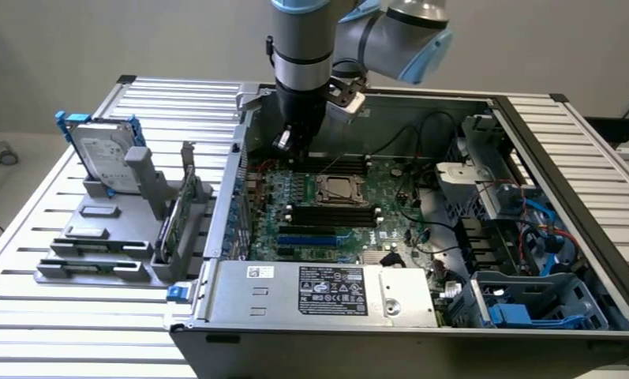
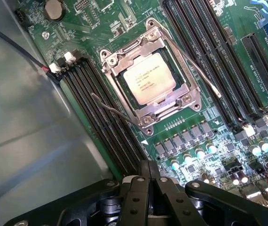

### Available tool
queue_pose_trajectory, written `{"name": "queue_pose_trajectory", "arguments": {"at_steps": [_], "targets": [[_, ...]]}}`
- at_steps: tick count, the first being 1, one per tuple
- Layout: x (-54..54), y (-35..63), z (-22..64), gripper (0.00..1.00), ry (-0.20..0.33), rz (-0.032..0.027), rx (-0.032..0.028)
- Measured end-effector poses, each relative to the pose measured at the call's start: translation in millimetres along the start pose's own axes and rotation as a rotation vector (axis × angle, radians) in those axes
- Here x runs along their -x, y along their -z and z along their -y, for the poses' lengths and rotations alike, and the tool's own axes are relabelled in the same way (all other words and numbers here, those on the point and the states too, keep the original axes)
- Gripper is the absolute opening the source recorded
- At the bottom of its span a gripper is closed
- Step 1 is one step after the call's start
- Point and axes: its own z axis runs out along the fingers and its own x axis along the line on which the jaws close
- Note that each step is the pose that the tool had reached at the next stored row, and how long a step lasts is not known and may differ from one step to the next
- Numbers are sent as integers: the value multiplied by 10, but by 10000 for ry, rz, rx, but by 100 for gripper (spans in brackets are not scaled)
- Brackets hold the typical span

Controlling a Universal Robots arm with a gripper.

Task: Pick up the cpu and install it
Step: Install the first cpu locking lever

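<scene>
A slatted aluminium counter [image 1: 40, 316] carries everything, its ribs running across the exterior view from left to right. An open computer case [image 1: 398, 355] lies on its side on the counter, with its uncovered side facing up. Just beside the case, toward the exterior view's left, a grey moulded holder [image 1: 93, 264] sits flat on the slats. Bare slats show beyond the case at the back, along its exterior-view right side, and in front of the holder.

Fine print on the cpu [image 2: 149, 78] and the power-supply label [image 1: 333, 290], none of it legible.
</scene>
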Motion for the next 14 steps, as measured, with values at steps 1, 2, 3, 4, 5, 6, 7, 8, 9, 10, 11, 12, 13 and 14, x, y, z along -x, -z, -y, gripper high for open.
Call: {"name": "queue_pose_trajectory", "arguments": {"at_steps": [1,2,3,4,5,6,7,8,9,10,11,12,13,14], "targets": [[2,-8,0,11,1,25,21],[4,-16,1,11,3,47,38],[6,-23,1,11,3,64,50],[8,-29,1,11,3,82,62],[9,-35,1,11,4,97,72],[10,-40,1,11,5,112,82],[10,-43,1,11,5,126,89],[11,-43,1,11,5,136,92],[11,-43,1,11,5,136,93],[11,-43,1,11,4,136,94],[11,-44,1,11,4,135,94],[11,-45,1,11,4,134,94],[11,-46,1,11,5,134,95],[11,-46,1,11,4,135,95]]}}
